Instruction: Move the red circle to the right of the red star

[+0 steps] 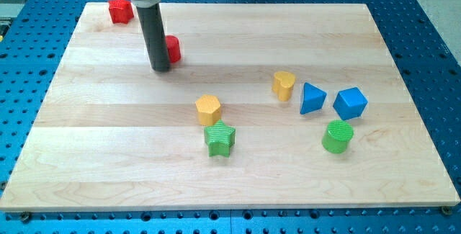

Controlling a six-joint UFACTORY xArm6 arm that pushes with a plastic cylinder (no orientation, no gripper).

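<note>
While my tip (160, 68) rested on the wooden board (230, 155), it stood touching the left side of the red circle (173, 49), much of which showed past the rod. I carry no gripping hand, only the bare rod, so nothing was grasped or clenched; the circle was simply pressed against from one side.

Taking the red star (120, 9) as the landmark: it sat by the board's top left corner, and the red circle lay to its right and somewhat lower, near but clearly apart. My tip stood between the two, closer to the circle.

By my judgement the circle was already roughly on the star's right, so the chief danger was overshooting. With the tip on the circle's left, any further push would carry it rightward, farther from the star. A round block also slips off a rod easily; an off-centre push would likely send it glancing toward the view's top or bottom.

A second danger was the star itself: swinging the rod back toward it could knock it off the nearby edge.

Well away, lower right of the star, lay the orange hexagon (207, 108), green star (220, 139), yellow heart (284, 85), two blue blocks (312, 98) (350, 103) and green cylinder (337, 136), out of harm's way.
</note>
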